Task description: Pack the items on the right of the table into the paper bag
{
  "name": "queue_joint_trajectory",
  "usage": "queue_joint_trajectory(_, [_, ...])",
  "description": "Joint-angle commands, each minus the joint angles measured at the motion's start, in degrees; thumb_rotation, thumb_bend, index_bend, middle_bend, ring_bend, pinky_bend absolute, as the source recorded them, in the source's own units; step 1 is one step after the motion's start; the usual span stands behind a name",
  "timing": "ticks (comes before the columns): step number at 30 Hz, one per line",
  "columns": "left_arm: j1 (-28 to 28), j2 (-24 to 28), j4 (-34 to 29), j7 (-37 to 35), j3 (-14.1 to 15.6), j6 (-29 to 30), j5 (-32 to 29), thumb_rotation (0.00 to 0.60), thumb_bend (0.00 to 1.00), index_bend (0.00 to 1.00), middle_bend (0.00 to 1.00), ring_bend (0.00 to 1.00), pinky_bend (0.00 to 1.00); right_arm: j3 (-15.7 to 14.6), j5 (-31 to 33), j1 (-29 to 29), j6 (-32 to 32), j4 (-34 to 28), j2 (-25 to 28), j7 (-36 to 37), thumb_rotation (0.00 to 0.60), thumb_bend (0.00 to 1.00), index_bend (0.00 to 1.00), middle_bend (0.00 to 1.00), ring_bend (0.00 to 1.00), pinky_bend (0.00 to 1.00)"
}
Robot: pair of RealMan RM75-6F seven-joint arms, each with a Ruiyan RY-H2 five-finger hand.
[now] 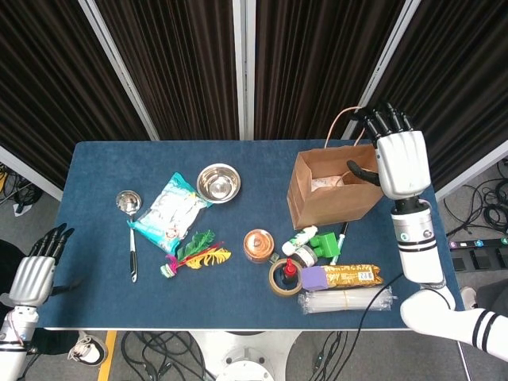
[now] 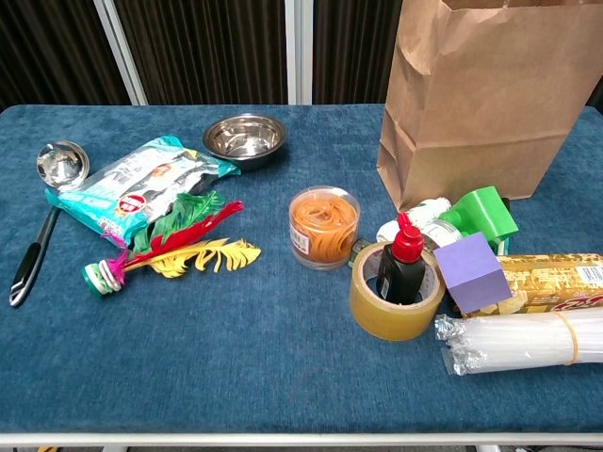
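In the head view we see our right hand (image 1: 401,161) raised over the far right edge of the paper bag (image 1: 332,190), fingers spread and grasping nothing. The bag stands upright on the right side of the blue table (image 1: 95,278), mouth open, with a white packet (image 1: 324,183) lying inside it. Our left hand (image 1: 36,274) hangs off the table's left edge, fingers straight and apart, also empty. In front of the bag lie the things waiting to go in: a white bottle (image 1: 299,236), a green block (image 1: 324,244), a black pen (image 1: 340,240), a tape roll (image 1: 282,279) with a red-capped bottle (image 1: 290,271) standing in its hole, a purple cube (image 1: 315,278), a gold packet (image 1: 353,275) and a bundle of clear straws (image 1: 347,300). A tub of orange rubber bands (image 1: 258,245) sits just left of them.

In the chest view neither hand shows. The paper bag (image 2: 490,104) fills the upper right, and the green block (image 2: 482,213), the tape roll (image 2: 394,297), the purple cube (image 2: 471,269), the gold packet (image 2: 556,281) and the straws (image 2: 528,341) crowd below it. On the left lie a ladle (image 2: 42,198), a snack bag (image 2: 132,188), coloured feathers (image 2: 179,240) and a steel bowl (image 2: 245,137).
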Motion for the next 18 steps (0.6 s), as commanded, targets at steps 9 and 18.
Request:
queue_joint_trajectory(9, [0.1,0.1,-1.0,1.0,0.2,0.1,0.1,0.600,0.17,0.07,0.12,0.02,0.16,-13.6,-12.8,-7.4,0.4,-17.0,5.7,-3.8,0.600,0.00,0.27,0.27,0.15,0.24])
queue_joint_trajectory(18, [-0.1,-0.2,-1.1,1.3,0.2,-0.2,0.0,0.600,0.17,0.07,0.12,0.02,0.16,-27.3,-15.5,-15.1,-4.2,-16.9,8.2,-2.5,0.600,0.00,0.27,0.27,0.17,0.26])
